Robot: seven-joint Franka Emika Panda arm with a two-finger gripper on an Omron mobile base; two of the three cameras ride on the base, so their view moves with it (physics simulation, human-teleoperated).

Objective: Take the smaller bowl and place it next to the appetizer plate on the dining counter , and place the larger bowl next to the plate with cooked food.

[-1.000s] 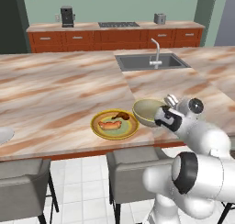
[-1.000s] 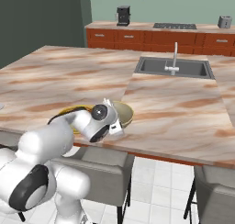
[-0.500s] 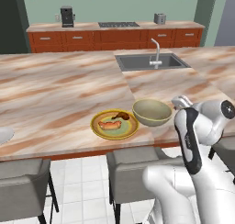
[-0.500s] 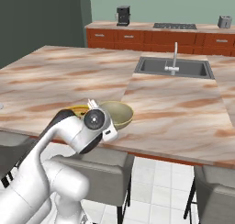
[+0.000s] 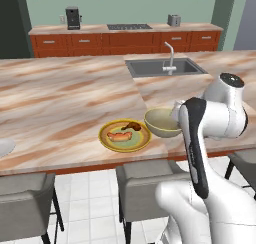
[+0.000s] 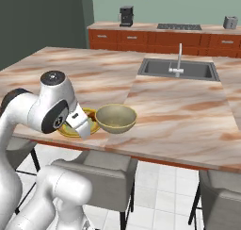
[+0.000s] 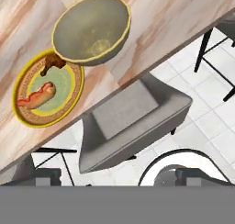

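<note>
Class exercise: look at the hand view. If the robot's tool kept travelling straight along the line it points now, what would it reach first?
Most likely the grey stool seat below the counter edge, which sits in the middle of the hand view. The larger bowl and food plate lie off that line. Depth is uncertain.

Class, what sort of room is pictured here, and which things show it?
A home kitchen, rendered: a steel sink with tap set in the pink-beige marble island, a black hob on the wall counter, and a yellow-rimmed plate of food.
</note>
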